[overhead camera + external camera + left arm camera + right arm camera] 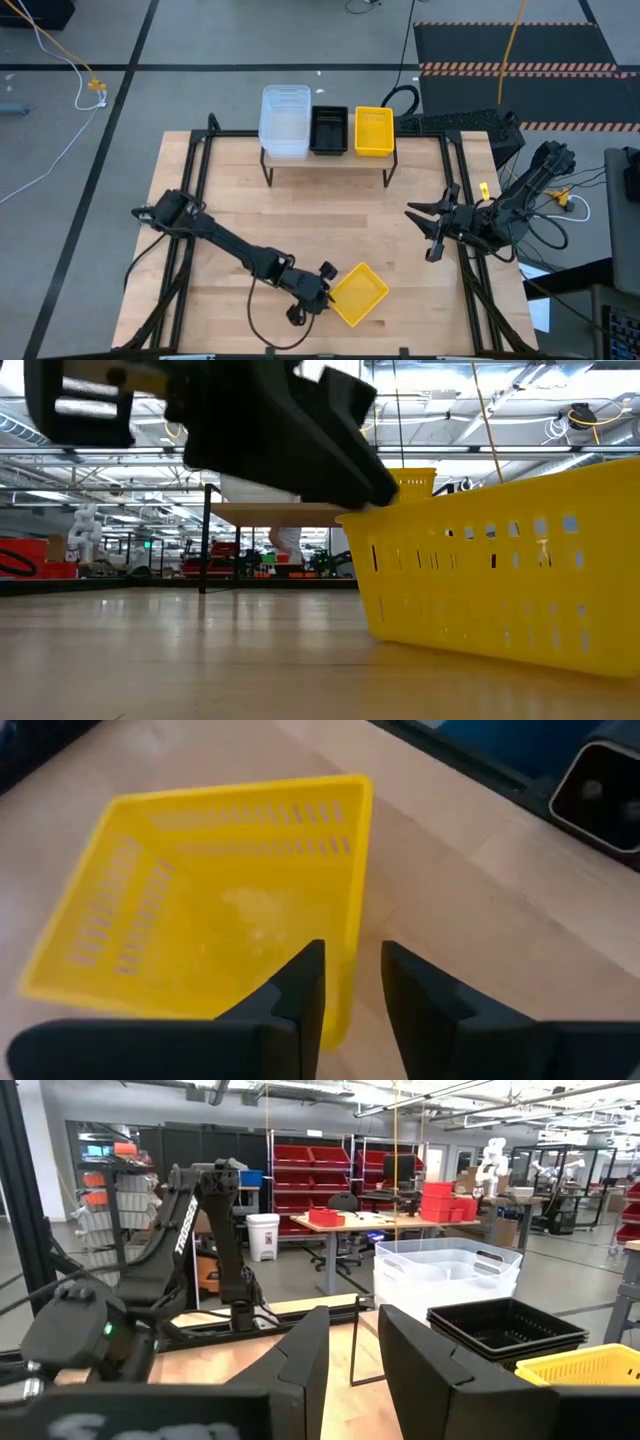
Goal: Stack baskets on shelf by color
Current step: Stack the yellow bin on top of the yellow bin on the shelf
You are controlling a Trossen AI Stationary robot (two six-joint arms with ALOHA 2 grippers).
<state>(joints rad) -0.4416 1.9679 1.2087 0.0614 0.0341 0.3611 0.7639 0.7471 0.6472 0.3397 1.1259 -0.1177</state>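
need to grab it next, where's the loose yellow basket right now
In the high view the loose yellow basket sits on the table's near edge, right of centre, with the left pincer at its rim.

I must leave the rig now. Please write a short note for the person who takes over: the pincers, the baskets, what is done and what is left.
Left pincer: open, at the rim of the loose yellow basket near the table's front edge; not gripped yet.
Right pincer: open, holding nothing, waiting at the table's right side.
Shelf: clear stack, black stack and yellow basket in a row.
Done: clear and black appear sorted.
Left: put the loose yellow basket onto the shelf's yellow one.
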